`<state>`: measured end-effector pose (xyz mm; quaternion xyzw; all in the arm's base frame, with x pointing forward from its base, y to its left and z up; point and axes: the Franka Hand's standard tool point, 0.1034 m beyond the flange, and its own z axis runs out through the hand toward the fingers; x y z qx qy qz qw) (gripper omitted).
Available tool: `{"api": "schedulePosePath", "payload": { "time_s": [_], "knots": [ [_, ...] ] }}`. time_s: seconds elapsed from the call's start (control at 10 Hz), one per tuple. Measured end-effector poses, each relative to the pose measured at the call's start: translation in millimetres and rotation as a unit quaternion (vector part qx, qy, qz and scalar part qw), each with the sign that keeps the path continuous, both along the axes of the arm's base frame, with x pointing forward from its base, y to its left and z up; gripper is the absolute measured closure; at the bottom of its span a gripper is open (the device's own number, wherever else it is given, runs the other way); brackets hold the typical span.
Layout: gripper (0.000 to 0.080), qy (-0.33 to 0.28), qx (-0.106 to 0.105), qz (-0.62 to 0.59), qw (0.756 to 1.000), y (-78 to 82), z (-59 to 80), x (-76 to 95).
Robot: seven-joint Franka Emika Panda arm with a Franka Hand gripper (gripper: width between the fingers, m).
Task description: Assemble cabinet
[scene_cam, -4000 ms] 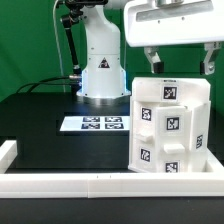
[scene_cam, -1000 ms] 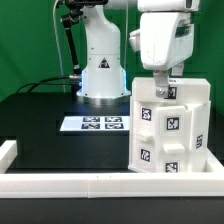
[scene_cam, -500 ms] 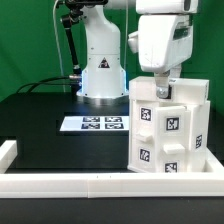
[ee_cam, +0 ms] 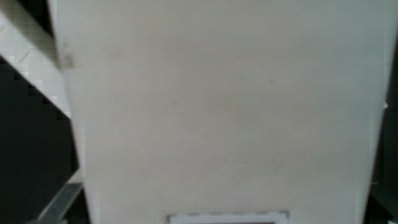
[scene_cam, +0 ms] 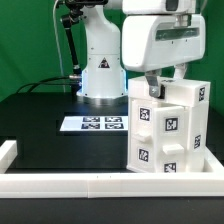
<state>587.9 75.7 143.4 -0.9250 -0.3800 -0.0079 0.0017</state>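
The white cabinet [scene_cam: 165, 125] stands upright at the exterior view's right, just behind the front rail. Its front face carries several small tagged drawer blocks [scene_cam: 168, 124], and another tag [scene_cam: 203, 95] shows on its upper right side. My gripper [scene_cam: 165, 82] comes down from above onto the cabinet's top edge, with its fingers set over the top wall, shut on it. The hand's big white body hides part of the top. In the wrist view the cabinet's white surface [ee_cam: 214, 110] fills almost the whole picture.
The marker board [scene_cam: 92, 124] lies flat on the black table left of the cabinet. The arm's white base [scene_cam: 100, 75] stands behind it. A long low white rail [scene_cam: 70, 183] runs along the front edge, with a short upright end at the left [scene_cam: 8, 152].
My hand came down onto the cabinet's top and has now turned. The cabinet's top part has turned with it, so its right side with a tag now shows.
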Motion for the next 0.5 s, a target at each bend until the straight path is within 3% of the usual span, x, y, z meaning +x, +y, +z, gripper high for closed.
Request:
{"api": "schedulePosePath", "payload": {
  "time_s": [0.5],
  "knots": [
    [0.0253,0.004,0.008,-0.226,0.974,6.3,-0.1,-2.5]
  ]
}}
